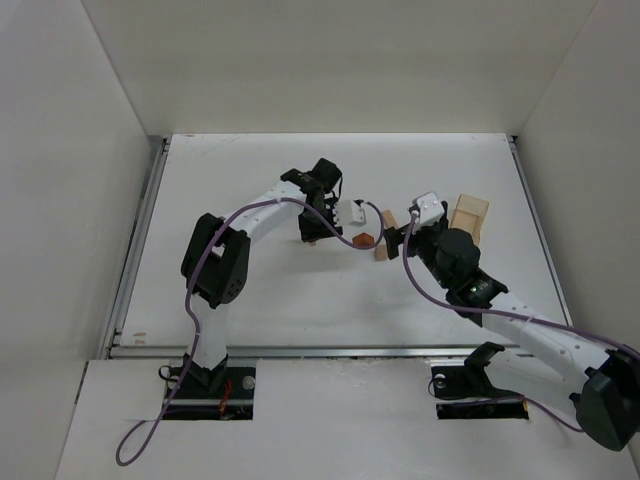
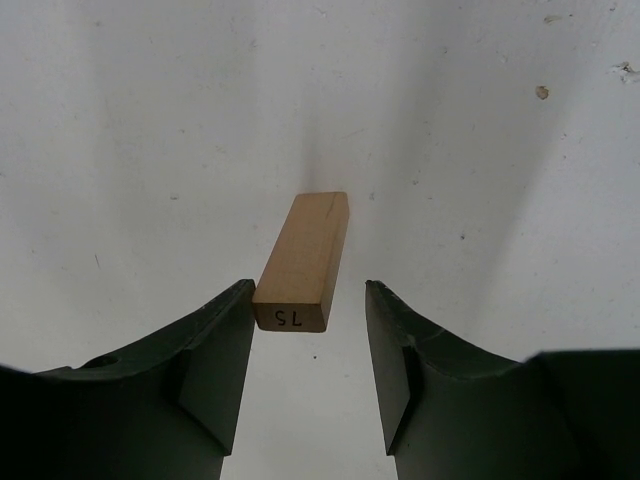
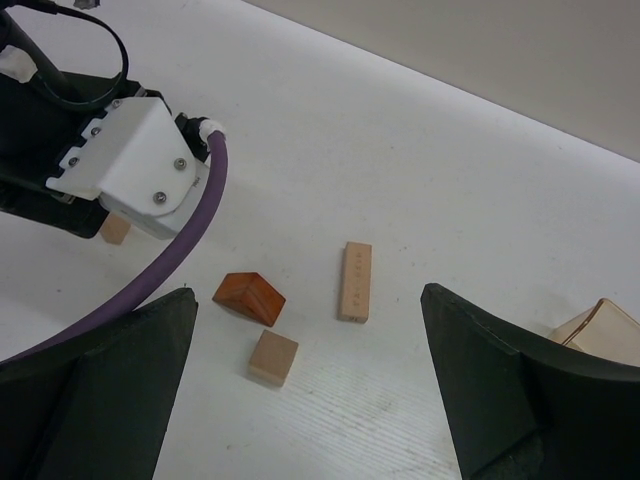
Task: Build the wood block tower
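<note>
Wood block tower parts (image 1: 362, 240) are seen unstacked, loose on the table (image 1: 250, 320) near its centre, between the two grippers. In the right wrist view, the reddish-brown roof piece (image 3: 250, 298) is lying on the table, with a pale cube (image 3: 273, 358) just beside it at 5 o'clock, not touching. A slim post (image 3: 355, 281) is laid flat at 3 o'clock of the roof piece, apart from both. A pale tan box (image 3: 600, 330) is cut off by the frame edge at 3 o'clock, well beyond the post. The right gripper (image 3: 307, 293) is held above this group with its jaws spread wide and nothing between them. An oblong block (image 2: 300, 262), marked on its near end face, is framed by the left gripper (image 2: 307, 290), whose jaws are spread. One fingertip (image 2: 240, 300) is at or against the block's corner, and a clear gap is left on the other side. Whether this block is standing upright or lying flat cannot be told. In the top view it sits at 9 o'clock of the roof piece, under the left wrist.
</note>
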`<move>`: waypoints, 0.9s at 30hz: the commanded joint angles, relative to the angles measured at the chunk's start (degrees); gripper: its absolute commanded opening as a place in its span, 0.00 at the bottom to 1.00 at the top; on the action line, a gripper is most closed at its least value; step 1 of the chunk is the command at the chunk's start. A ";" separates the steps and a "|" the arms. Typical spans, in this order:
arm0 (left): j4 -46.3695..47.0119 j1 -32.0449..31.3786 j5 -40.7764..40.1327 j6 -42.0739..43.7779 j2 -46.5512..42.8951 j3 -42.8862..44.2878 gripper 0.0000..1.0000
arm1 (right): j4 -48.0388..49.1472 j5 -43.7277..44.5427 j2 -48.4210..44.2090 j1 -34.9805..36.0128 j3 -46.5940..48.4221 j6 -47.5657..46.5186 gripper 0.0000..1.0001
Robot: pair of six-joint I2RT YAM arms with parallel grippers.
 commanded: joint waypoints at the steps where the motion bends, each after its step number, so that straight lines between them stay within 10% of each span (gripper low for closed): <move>1: -2.13 -0.09 1.04 -0.14 -3.77 1.61 0.45 | 1.68 1.19 -0.09 0.31 3.71 1.99 1.00; 20: -2.75 -0.09 3.59 -4.10 -3.78 1.08 0.40 | -0.51 1.90 -0.62 -0.22 5.03 2.87 1.00; 27: -1.08 -0.09 2.01 -4.71 -3.78 -0.06 0.24 | -0.51 1.90 -0.62 -0.22 5.03 2.87 1.00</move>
